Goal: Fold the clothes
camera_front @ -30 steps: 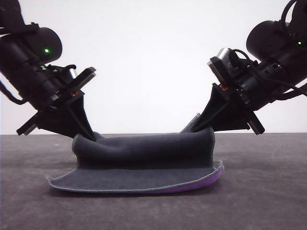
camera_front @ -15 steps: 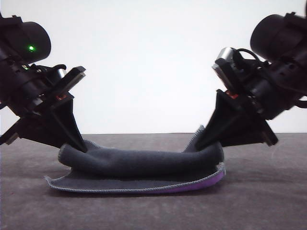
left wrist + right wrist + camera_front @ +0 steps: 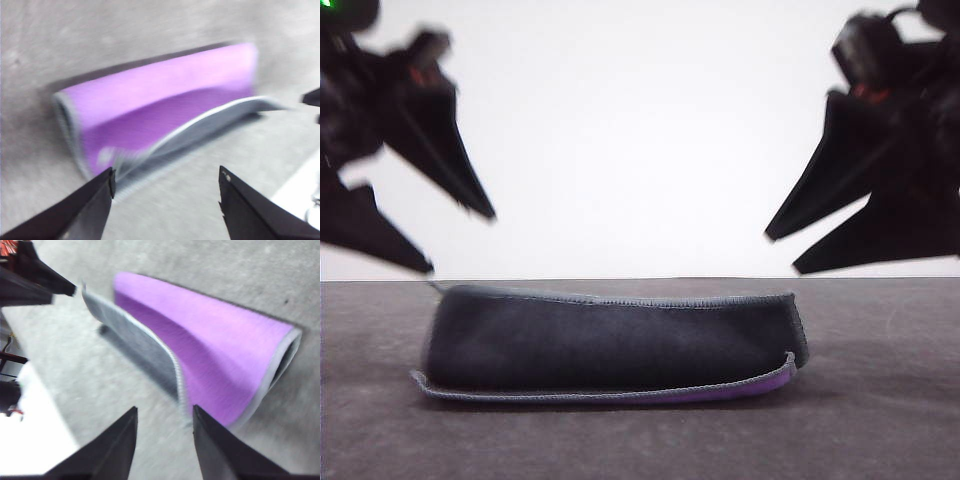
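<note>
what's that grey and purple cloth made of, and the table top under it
The small folded cloth, dark grey on one side and bright purple on the other, looks like soft fleece: matte, fuzzy nap, no sheen, holding a rounded fold, with pale grey stitched edging. The grey table top looks like matte felt or textured mat, faintly mottled; which one is unclear.

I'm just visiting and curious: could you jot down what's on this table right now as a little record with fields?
Item: cloth, folded over on itself
Colours: dark grey outside in the front view, purple in the wrist views
Surface: grey table
Left gripper: open, raised above the cloth, holding nothing
Right gripper: open, raised, holding nothing
Contact: neither gripper touches the cloth
</note>
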Robot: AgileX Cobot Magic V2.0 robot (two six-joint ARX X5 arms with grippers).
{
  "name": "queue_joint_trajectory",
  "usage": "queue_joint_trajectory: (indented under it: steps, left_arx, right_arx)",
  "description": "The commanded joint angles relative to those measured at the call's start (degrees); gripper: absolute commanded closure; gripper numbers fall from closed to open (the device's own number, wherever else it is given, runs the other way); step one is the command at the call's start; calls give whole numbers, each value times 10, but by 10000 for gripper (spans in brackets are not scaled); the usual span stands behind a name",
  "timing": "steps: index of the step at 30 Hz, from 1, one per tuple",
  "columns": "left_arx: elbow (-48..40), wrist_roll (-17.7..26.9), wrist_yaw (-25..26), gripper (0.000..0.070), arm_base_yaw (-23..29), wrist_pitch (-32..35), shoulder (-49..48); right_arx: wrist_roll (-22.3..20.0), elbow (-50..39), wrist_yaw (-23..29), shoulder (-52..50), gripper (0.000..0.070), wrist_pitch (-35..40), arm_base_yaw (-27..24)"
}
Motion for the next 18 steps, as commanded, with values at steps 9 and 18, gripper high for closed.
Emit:
queue_joint_trajectory:
  steps: [9,18]
  left_arx:
    - [2,-5,-89,295,-6,-92,-196]
    - [-31,-15,-161,295,-6,-119,-340]
  right_arx:
    - [101,1,71,-117,468,-72,2]
    - [152,1,72,-69,309,-92,-29]
